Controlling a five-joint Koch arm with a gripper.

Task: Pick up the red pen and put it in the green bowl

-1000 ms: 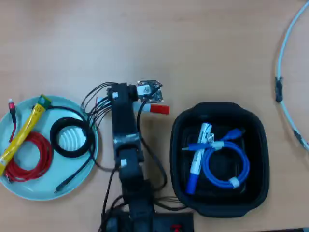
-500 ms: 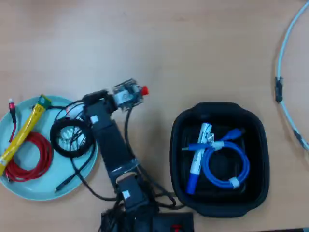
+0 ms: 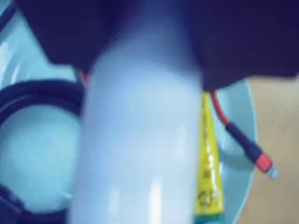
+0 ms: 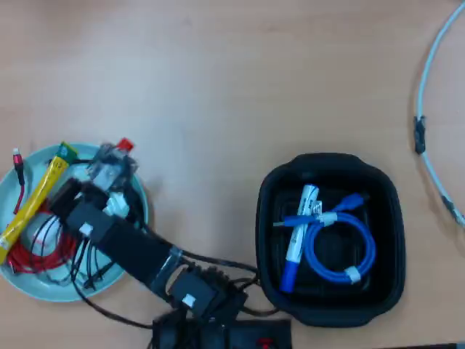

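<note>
Scene: A Koch arm reaches from the lower centre of the overhead view to the green bowl at left, carrying the red pen.
Pen: Its red cap shows at the bowl's upper rim; in the wrist view the white barrel fills the frame.
Jaws: The gripper is clamped on the barrel, which runs out from between its dark sides in the wrist view.
Bowl contents: A yellow pen, a red cable and a black cable coil crowd the dish.
Step in hand: Carrying the pen over the bowl. The release would likely go best with the cap brought inward from the rim, so the pen drops flat onto the cables rather than tipping out.
Edges: The cap sits right at the rim, leaving little margin.
Open room: The desk above the bowl is bare; the black tray lies well apart at right.
</note>
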